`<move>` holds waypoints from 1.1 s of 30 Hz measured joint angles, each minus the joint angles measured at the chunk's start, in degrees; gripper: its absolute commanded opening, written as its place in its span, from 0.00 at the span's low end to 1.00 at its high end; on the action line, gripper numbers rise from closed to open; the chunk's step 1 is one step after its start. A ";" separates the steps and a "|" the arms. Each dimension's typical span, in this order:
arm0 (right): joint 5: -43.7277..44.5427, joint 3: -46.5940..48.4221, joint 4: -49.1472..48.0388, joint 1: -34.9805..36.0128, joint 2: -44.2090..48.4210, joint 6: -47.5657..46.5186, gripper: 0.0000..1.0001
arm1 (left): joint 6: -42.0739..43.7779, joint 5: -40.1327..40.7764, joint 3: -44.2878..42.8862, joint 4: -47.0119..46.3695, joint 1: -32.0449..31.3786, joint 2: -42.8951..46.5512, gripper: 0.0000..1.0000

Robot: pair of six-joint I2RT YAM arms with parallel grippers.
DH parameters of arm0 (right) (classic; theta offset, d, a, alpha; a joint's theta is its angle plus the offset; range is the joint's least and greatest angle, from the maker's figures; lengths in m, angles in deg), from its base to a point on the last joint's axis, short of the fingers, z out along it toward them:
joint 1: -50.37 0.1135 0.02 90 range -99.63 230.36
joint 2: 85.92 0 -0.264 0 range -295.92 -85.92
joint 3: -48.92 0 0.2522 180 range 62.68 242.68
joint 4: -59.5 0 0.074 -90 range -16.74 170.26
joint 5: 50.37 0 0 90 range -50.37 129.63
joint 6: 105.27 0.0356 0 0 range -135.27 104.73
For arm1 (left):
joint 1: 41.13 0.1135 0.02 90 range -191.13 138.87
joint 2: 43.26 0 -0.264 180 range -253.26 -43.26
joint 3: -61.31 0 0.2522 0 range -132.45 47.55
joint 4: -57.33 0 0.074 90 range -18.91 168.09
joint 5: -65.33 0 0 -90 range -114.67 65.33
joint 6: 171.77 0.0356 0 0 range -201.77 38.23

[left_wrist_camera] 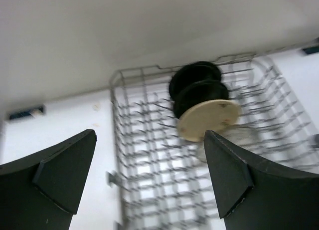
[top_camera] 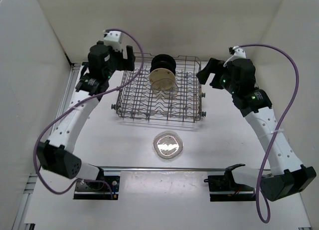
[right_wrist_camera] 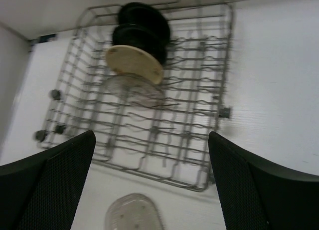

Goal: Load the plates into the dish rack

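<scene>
Rack (top_camera: 134, 104) sits between left end effector (top_camera: 128, 61) and right end effector (top_camera: 208, 76), upright plates (top_camera: 162, 76) inside; loose plate (top_camera: 169, 144) on tabletop (top_camera: 229, 140), nearer than both.

Rack (top_camera: 134, 103) mid-frame, bench (top_camera: 224, 135) open around it.
Standing plates (top_camera: 162, 79) fill its upper centre, lower rows free; a clear plate (top_camera: 169, 144) lies below the rack.

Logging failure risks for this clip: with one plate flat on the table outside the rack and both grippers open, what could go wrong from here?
1. The flat clear plate lies on the white table; fingers may fail to get under its rim, or it could slip.
2. Lifted over the dish rack, it might catch the near wall's wires.
3. Slotted in, it could knock the standing clear plate and the cream plate.
</scene>
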 measured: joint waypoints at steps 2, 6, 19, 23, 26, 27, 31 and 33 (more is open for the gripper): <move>-7.52 0.46 -1.33 -1.70 -0.48 2.62 1.00 | -7.37 -0.90 1.03 2.49 0.87 3.45 1.00; -20.79 -2.69 -2.29 -5.62 -0.74 10.01 1.00 | -17.97 -6.73 9.44 6.45 3.08 11.98 1.00; -29.57 -40.39 7.50 -4.50 28.68 12.72 1.00 | -28.41 -22.95 24.50 12.50 10.12 21.22 1.00; -28.87 -48.94 6.71 -4.48 36.61 12.92 0.96 | -28.85 -24.44 24.50 12.39 10.62 21.11 1.00; -28.20 -55.01 6.25 -4.48 40.54 13.16 0.95 | -28.89 -25.00 24.37 12.44 10.62 20.68 1.00; -28.09 -56.83 5.88 -4.48 41.29 13.29 0.95 | -28.94 -25.07 24.22 12.37 10.62 20.37 1.00; -28.11 -63.41 2.71 -4.46 41.68 14.80 0.95 | -29.73 -25.14 22.75 12.39 10.62 18.80 1.00; -28.09 -66.03 0.15 -4.22 41.35 15.91 0.95 | -30.08 -25.16 22.12 12.35 10.62 18.21 1.00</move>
